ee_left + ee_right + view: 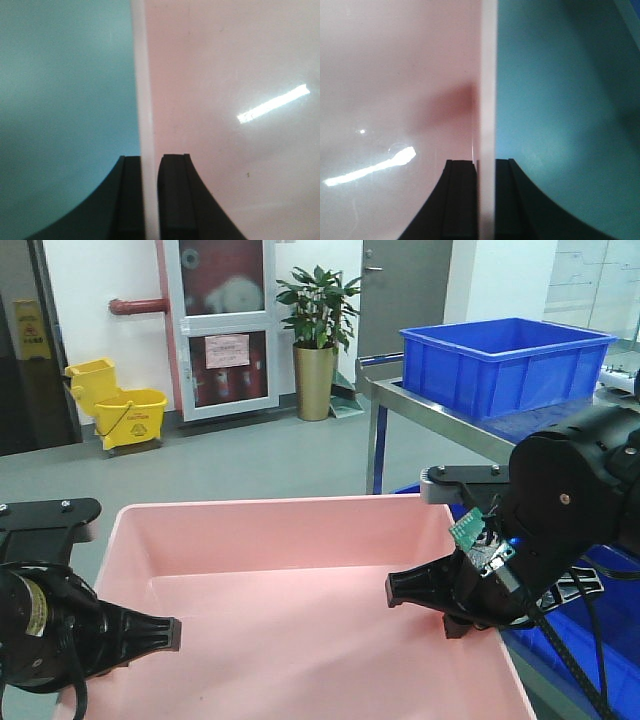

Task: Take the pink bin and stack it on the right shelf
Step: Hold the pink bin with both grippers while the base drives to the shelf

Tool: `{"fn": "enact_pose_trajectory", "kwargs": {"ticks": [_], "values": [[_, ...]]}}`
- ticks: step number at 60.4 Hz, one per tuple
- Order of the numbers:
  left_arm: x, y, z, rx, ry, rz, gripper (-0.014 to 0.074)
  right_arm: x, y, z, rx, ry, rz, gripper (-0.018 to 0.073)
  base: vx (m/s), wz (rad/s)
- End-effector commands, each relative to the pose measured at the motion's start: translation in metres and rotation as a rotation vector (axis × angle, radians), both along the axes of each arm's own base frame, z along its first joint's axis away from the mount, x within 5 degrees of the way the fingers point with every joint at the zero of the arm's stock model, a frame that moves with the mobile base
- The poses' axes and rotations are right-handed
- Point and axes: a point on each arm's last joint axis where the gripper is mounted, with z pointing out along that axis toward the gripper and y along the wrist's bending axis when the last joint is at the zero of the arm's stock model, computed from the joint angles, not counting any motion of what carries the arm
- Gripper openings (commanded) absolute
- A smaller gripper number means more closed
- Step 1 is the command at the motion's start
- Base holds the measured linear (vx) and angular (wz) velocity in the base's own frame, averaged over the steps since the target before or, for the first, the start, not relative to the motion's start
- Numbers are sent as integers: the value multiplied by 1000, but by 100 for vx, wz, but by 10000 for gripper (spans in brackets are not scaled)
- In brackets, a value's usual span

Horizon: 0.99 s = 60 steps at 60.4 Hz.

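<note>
The pink bin [300, 590] fills the lower front view, held between both arms. My left gripper [150, 638] is shut on its left rim; in the left wrist view the gripper [150, 161] has one finger on each side of the pale rim [142, 75], with the bin's inside [225, 75] to the right. My right gripper [420, 605] is shut on the right rim; in the right wrist view the gripper [486, 162] pinches the wall, with the bin's inside [395, 75] to the left. The steel right shelf [440, 415] stands behind and to the right.
A deep blue crate [505, 360] sits on the shelf top. Another blue crate [600, 640] lies low at the right, beside the bin. A yellow mop bucket [125, 405] and a potted plant [318, 330] stand by the far wall. Grey-green floor [60, 100] lies below.
</note>
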Motion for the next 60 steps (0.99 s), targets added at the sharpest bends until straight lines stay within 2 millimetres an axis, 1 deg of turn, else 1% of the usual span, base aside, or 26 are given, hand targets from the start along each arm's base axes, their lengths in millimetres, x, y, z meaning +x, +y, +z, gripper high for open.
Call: {"fn": "enact_pose_trajectory", "kwargs": {"ticks": [1, 35, 60], "values": [[-2, 1, 23, -29, -122, -31, 104, -2, -8, 24, -10, -123, 4, -9, 41, -13], [-2, 1, 23, -29, -122, -31, 104, -2, -8, 24, -11, -123, 4, -9, 40, -18], [-2, 1, 23, -29, -122, -31, 104, -2, -8, 24, -11, -123, 4, -9, 38, -45]]}}
